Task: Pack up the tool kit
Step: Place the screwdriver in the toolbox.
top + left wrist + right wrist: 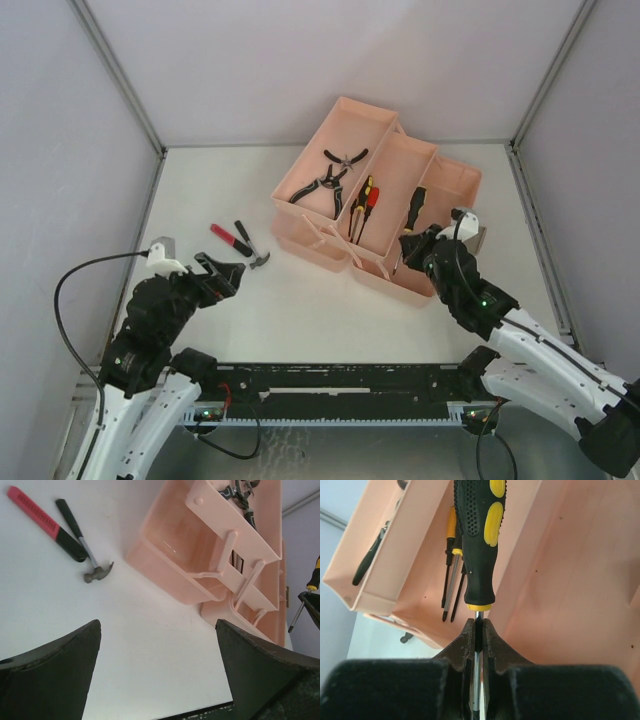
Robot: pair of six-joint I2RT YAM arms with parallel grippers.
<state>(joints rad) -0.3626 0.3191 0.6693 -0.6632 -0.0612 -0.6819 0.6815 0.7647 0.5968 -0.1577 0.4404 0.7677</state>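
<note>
1. Large salmon-pink plastic toolbox [305,235]: stands open at the back of the white table [300,330], near the middle, its tiered trays fanned out.
2. Black-handled pliers [325,183]: lie in the leftmost tray.
3. Slim red and yellow screwdrivers [365,205]: lie side by side in the middle tray.
4. Yellow-and-black rubber-grip screwdriver [479,540]: its bare metal shaft is pinched in the right gripper [478,630], with the handle pointing out over the rightmost tray.
5. Small steel-headed hammer with black handle [85,547]: lies flat on the table left of the toolbox, apart from it.
6. Red-and-black flat-handled tool [45,522]: lies just beside the hammer's handle; its type cannot be told.
7. Left gripper [230,272]: jaws spread wide and holding nothing, near the hammer's head.
</note>
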